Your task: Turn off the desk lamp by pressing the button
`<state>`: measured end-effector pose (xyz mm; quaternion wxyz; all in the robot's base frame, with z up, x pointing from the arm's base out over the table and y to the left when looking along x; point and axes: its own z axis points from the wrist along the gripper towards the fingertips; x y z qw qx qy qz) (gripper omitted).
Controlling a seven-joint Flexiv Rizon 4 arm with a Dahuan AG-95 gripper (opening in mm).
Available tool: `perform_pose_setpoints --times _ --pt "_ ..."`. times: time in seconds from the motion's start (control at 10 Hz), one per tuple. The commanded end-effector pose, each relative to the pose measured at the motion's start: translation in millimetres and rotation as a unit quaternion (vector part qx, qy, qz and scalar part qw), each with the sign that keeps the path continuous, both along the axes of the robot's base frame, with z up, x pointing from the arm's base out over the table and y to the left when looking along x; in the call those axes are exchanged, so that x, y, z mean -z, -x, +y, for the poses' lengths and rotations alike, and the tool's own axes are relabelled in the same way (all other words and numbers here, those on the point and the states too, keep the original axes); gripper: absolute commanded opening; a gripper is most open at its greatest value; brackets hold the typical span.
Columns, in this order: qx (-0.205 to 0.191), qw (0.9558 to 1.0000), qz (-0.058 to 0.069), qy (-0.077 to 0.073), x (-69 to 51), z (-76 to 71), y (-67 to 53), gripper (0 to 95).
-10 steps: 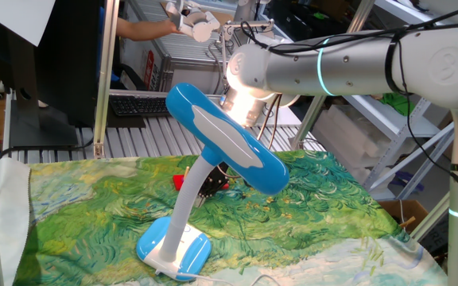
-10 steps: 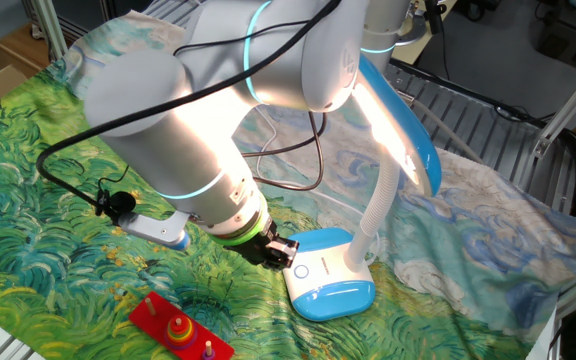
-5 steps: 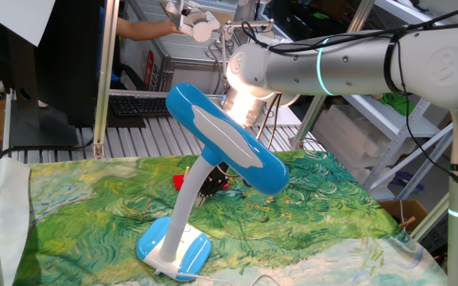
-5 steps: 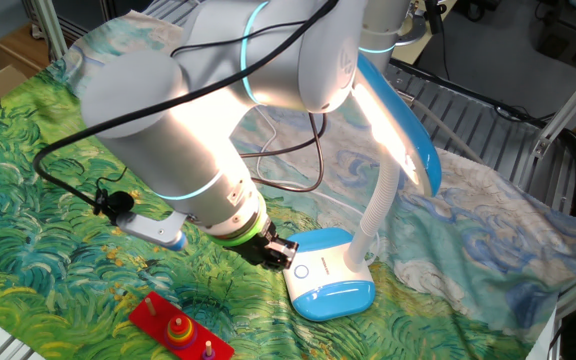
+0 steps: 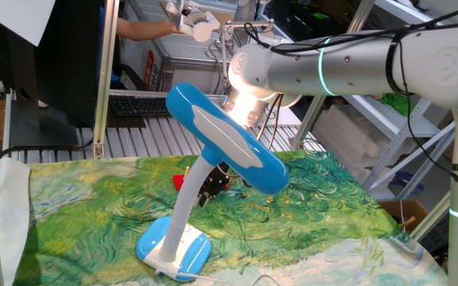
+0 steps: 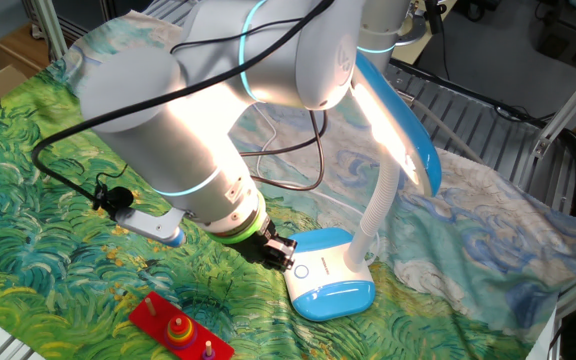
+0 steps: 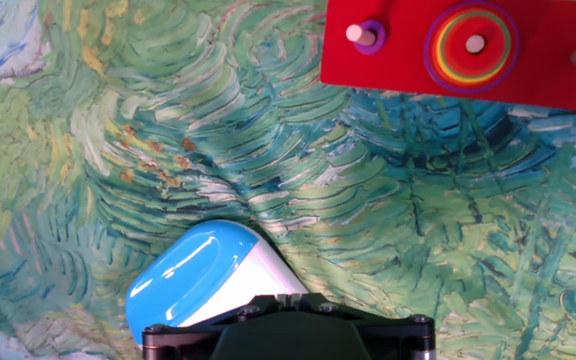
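Other fixed view, jaws [image 6: 286, 254] short of lamp base [image 6: 330, 277], unmoved

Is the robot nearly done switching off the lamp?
Not yet. Done: the arm has brought its pincer near the lamp's base, still short of the round button. In hand: the tip hovers off the button end of the base, not yet pressing. Left: the lamp is lit, its glow bright on the arm, so the light has yet to go off.
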<state>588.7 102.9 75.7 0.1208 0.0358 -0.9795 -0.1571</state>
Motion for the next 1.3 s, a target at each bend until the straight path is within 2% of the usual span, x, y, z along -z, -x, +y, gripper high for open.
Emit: perform_pose_setpoints --times 0.1,0.4,0.5,0.7,1.3 --pt "0.001 1.0000 0.000 0.001 0.4 -0.3 -0.7 19.0" --pt "0.006 1.0000 0.002 0.002 0.6 -0.6 -1.0 19.0" --pt "0.009 0.9999 0.003 0.002 0.7 -0.7 -1.1 38.0" --pt "0.013 0.9999 0.005 -0.004 0.8 -0.8 -1.2 38.0" --pt "0.016 0.9998 0.008 -0.009 1.2 -1.3 -1.3 38.0"
